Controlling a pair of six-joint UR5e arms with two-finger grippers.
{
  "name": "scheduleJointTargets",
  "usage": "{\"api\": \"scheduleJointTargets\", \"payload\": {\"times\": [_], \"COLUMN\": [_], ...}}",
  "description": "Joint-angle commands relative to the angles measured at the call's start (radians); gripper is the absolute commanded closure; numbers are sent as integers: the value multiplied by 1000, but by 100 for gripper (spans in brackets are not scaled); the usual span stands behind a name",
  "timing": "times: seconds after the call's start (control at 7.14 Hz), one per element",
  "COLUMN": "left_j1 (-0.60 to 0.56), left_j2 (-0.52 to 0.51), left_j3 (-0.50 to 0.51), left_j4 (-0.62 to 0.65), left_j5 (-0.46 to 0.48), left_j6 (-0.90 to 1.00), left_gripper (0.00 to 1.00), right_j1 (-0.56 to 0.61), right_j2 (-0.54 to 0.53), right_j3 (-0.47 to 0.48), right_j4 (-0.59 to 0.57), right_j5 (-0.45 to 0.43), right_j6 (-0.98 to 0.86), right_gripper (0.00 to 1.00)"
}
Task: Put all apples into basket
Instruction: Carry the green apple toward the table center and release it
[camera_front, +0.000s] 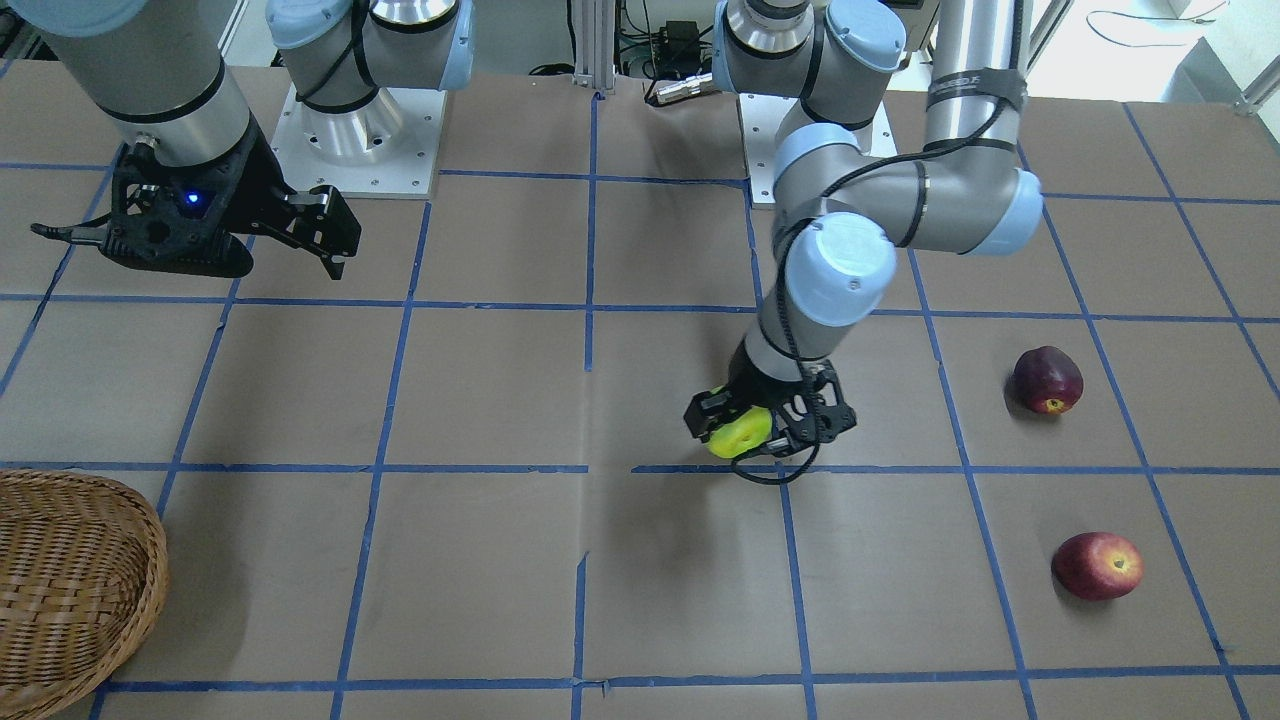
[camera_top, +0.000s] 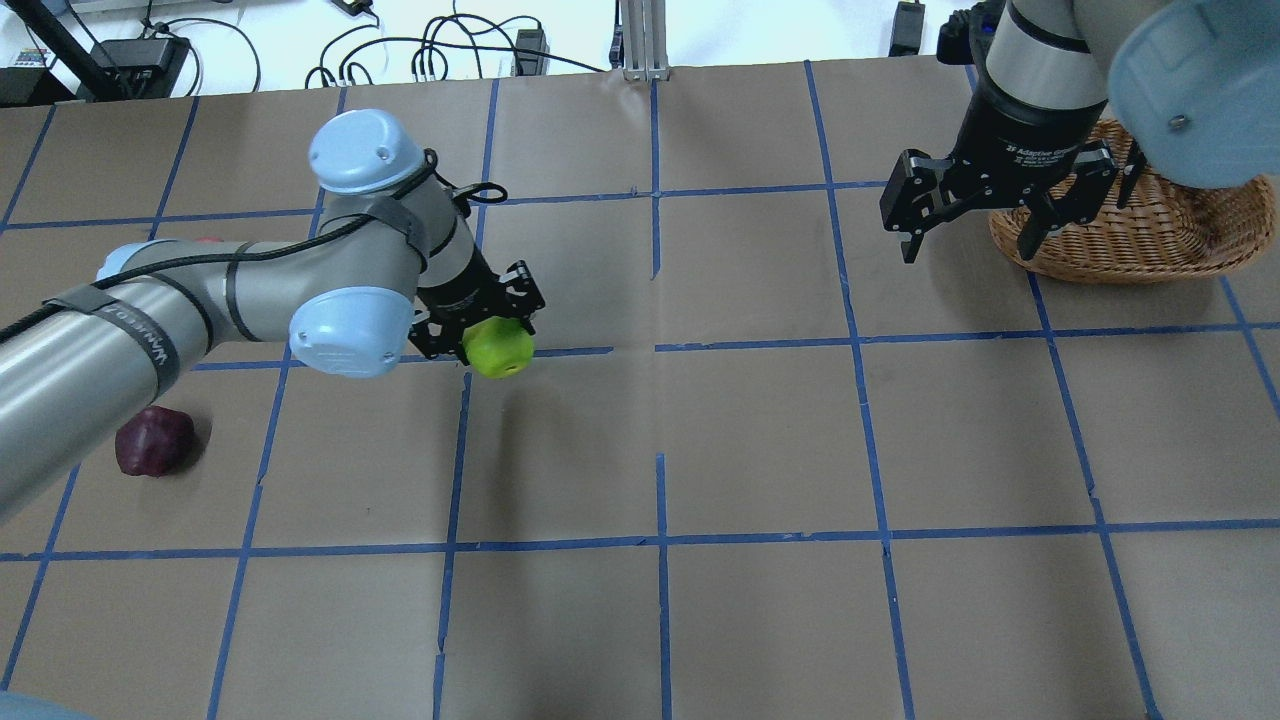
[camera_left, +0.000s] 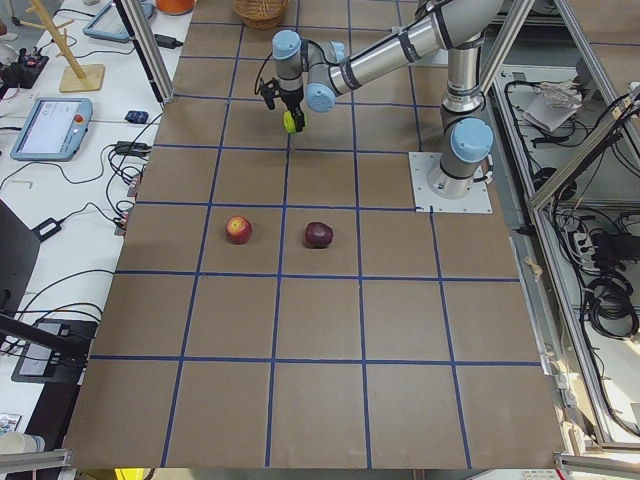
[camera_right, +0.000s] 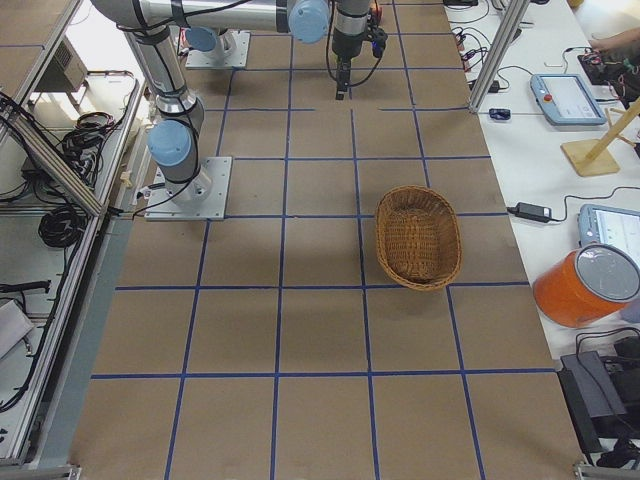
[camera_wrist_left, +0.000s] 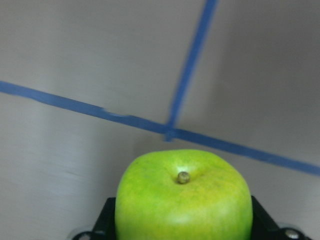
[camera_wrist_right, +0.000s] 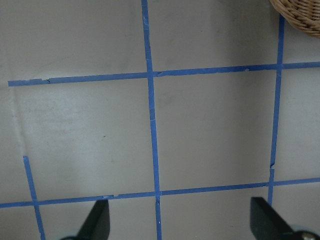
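My left gripper (camera_top: 495, 338) is shut on the yellow-green apple (camera_top: 499, 349) and holds it a little above the table, left of centre; the left wrist view shows the apple (camera_wrist_left: 183, 200) stem-up between the jaws. The maroon apple (camera_front: 1047, 380) and the red apple (camera_front: 1097, 565) lie on the table on my left side, apart from each other. My right gripper (camera_top: 968, 238) is open and empty, raised beside the wicker basket (camera_top: 1150, 240), which stands at the far right. The basket (camera_right: 417, 238) holds no apples.
The table is covered in brown paper with a blue tape grid (camera_top: 657, 345). The left arm's elbow (camera_top: 350, 330) hangs over the left half and hides most of the red apple in the overhead view. Tablets and an orange container (camera_right: 585, 285) sit on a side bench.
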Motion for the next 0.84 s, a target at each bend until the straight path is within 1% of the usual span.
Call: {"api": "scheduleJointTargets", "payload": {"times": [0.0, 0.14, 0.28, 0.42, 0.56, 0.7], "left_j1": [-165, -179, -184, -181, -170, -131], "left_j2": [-110, -151, -173, -170, -161, -136], "left_j3": [59, 59, 54, 50, 62, 77], "left_j4": [143, 218, 249, 246, 237, 228], "left_j5": [-32, -34, -51, -67, -81, -83], "left_j6": [-437, -502, -536, -530, -515, -431], "left_gripper": [68, 66, 20, 0, 0, 0], "right_j1": [-8, -11, -11, -11, -11, -6], "right_j2": [32, 38, 44, 88, 102, 102], "right_j3": [0, 0, 2, 9, 9, 8], "right_j4": [-3, -3, -1, -3, 0, -6], "right_j5": [0, 2, 6, 6, 12, 17], "right_j6": [0, -3, -3, -3, -1, -1], "right_gripper": [0, 0, 0, 0, 0, 0]}}
